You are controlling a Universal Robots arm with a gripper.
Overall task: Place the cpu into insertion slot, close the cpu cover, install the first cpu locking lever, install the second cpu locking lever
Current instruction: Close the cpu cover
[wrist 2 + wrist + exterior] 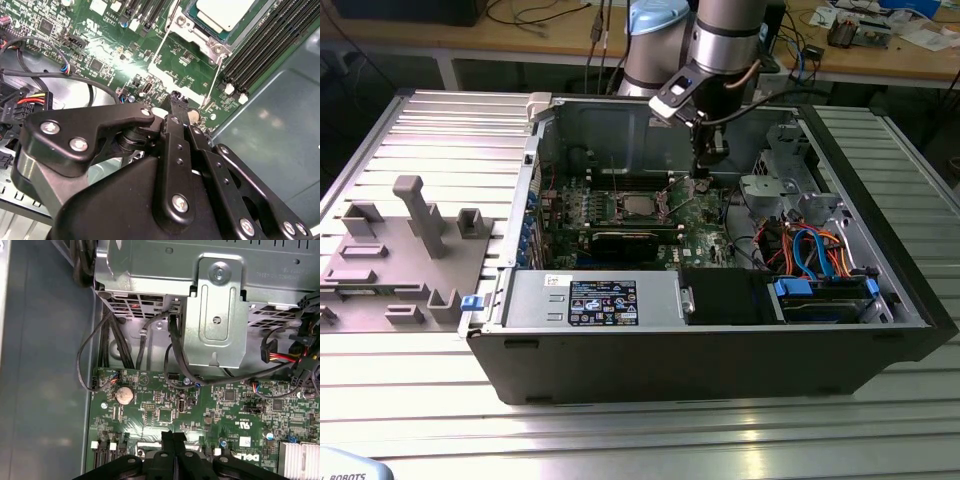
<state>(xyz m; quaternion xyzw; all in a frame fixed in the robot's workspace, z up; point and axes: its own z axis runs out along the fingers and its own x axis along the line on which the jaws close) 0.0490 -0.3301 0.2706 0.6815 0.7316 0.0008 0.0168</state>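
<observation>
Black fingers of the gripper (pixel 176 100) are pressed together with nothing between them. In both wrist views the tip hangs just above the green board (pixel 165 412), near a coin battery (pixel 124 395).

Just past the tip in the second wrist view lies a thin lever rod (pixel 212 82), running along one side of the slot (pixel 216 49). A second rod (pixel 162 39) runs along another side. Whether either one is hooked down I cannot tell.

Beyond them the chip (pixel 225 12) sits in the slot, its pale metal top uncovered. The cover looks to be still open, swung up toward the gripper tip. Long black memory slots (pixel 260 45) run close beside.

The step in hand looks like closing the cover, with the shut tip used as a pusher. To do it well, the tip should meet the open cover squarely near its free edge. Steady pressure should go onto the cover alone, clear of the small parts on the board.

In the exterior view the gripper (pixel 705 170) stands to the exterior view's right of the chip (pixel 638 206), inside the open computer case (pixel 720 350).
</observation>
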